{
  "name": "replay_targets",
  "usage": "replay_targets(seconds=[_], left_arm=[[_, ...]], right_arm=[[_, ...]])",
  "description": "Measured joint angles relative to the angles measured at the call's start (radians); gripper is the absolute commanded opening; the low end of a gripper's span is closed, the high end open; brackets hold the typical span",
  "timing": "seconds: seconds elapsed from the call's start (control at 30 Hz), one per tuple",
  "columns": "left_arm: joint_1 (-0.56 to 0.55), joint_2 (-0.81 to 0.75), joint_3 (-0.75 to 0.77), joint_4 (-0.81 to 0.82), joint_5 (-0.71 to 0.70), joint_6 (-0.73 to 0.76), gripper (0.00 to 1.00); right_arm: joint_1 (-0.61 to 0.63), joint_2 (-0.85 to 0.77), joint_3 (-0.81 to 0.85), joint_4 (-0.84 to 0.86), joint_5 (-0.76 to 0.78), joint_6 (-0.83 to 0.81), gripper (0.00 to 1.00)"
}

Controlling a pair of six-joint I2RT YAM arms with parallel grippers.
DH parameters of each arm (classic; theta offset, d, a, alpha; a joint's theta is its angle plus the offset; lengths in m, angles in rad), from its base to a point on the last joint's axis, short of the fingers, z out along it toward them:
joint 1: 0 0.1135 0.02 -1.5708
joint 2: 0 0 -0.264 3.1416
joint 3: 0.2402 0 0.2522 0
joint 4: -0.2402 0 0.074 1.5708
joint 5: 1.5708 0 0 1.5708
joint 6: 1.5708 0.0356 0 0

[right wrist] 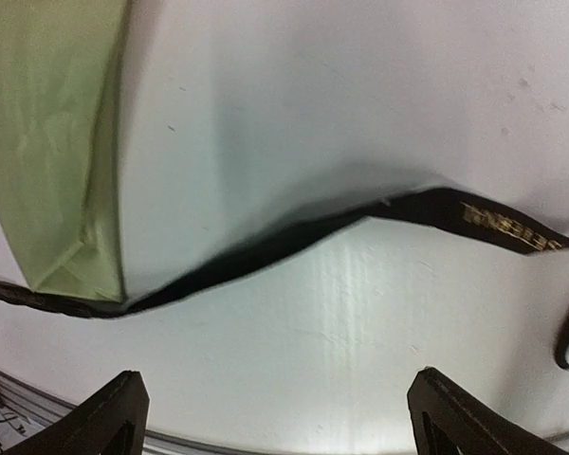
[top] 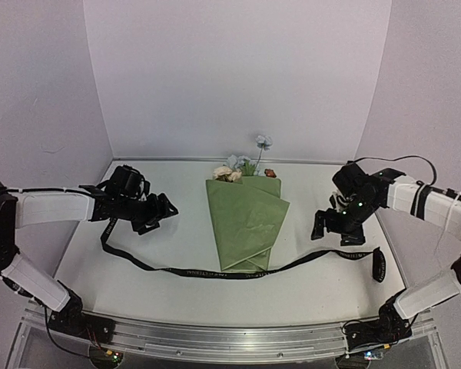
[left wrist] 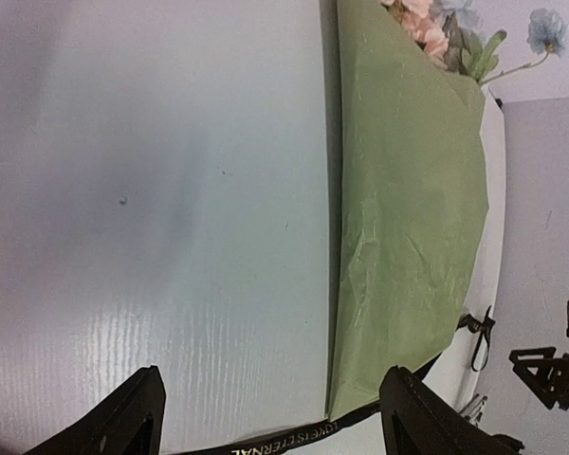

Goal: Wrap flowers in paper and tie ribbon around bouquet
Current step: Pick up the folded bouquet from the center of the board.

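**Item: bouquet** (top: 246, 223). Olive-green paper (left wrist: 408, 209) folded into a cone, lying flat at the centre of the top view. The wide end points to the upper part of the frame and the narrow end to the lower. The overlapping flaps are unsecured.

**Contents: flowers** (top: 238, 167). Cream, pale blue and brownish blooms show above the wide end, and one blue bloom stands clear on a long stem.

**Accessory: ribbon** (top: 192, 270). Black with light lettering, untied, slack on the table (top: 138, 307). It runs from centre left, crosses at the cone's narrow tip, and ends in a loop at lower right. Whether it passes under the tip or only against it cannot be told.

**Left gripper** (top: 167, 209). Centre left, apart from the cone, jaws spread, grasping nothing.

**Right gripper** (top: 335, 233). Centre right, above the ribbon's right run, jaws spread wide, grasping nothing.

**Handling note (judgement).** Wrapping looks finished and the tying has not begun. Each gripper should straddle its side of the ribbon and pinch it close to the table. The strand sits very low on the cone, so it likely needs drawing up the taper before crossing over. Both sides should be pulled evenly, or the light cone may slide or its flaps may open.
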Motion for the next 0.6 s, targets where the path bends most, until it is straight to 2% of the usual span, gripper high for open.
replay_targets(seconds=[0.33, 0.6], left_arm=[[-0.001, 0.303, 0.09, 0.188, 0.298, 0.023, 0.75], [-0.009, 0.464, 0.17, 0.288, 0.418, -0.002, 0.61]], right_arm=[[0.056, 0.248, 0.0, 0.425, -0.151, 0.144, 0.92], [0.066, 0.411, 0.006, 0.65, -0.24, 0.241, 0.74]])
